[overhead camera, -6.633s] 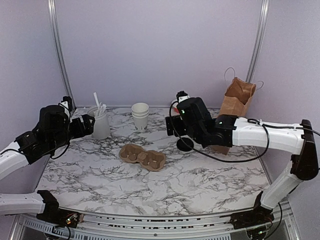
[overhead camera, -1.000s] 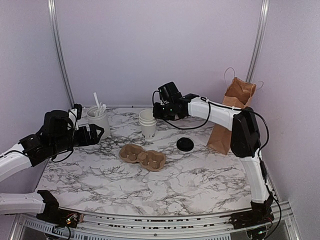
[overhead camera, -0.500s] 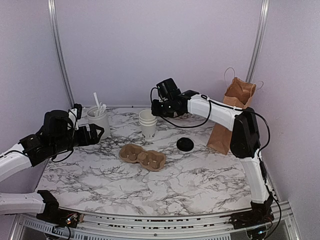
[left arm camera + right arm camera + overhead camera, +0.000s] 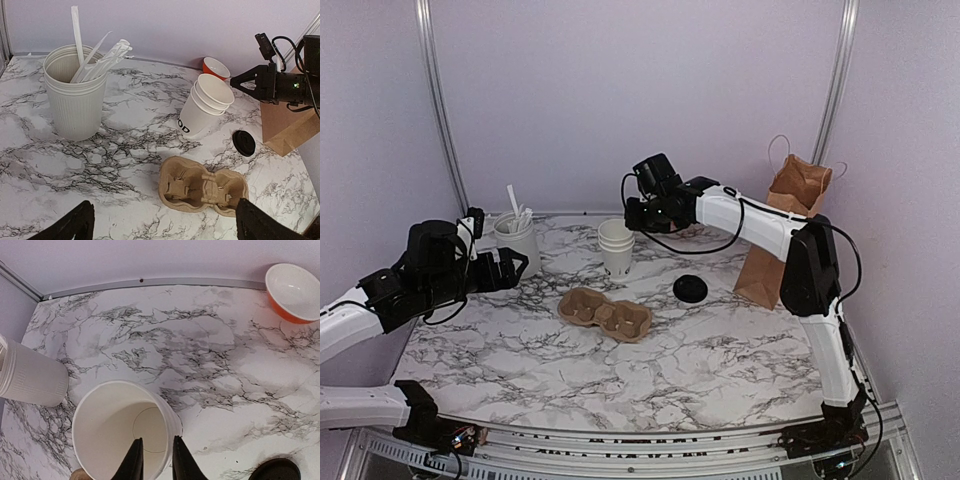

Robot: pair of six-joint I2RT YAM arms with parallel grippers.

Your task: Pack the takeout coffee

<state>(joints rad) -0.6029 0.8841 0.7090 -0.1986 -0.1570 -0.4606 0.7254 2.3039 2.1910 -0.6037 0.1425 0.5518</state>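
top external view, left to right. left gripper (image 4: pixel 515 270): jaws spread wide, holding nothing, poised just in front of the white utensil holder (image 4: pixel 520 250). it has not moved over the last second, though several seconds back it sat up against the holder. pulp cup carrier (image 4: pixel 605 313): lying flat on the marble table (image 4: pixel 720 370), where it was before. takeout coffee cup (image 4: pixel 192 117): back centre, lidless, with dark lettering on its side and plain cups (image 4: pixel 215 90) nested inside it. the stack now stands slightly nearer and further right than several seconds ago. right gripper (image 4: pixel 156 442): fingers drawn close with a narrow gap, clasping nothing, hovering over the right side of the top cup's rim. earlier this arm was held higher, above the table near the lid. black lid (image 4: pixel 690 289): flat on the marble to the right of the stack and apart from it, unmoved. brown paper bag (image 4: pixel 785 225): upright at the far right.
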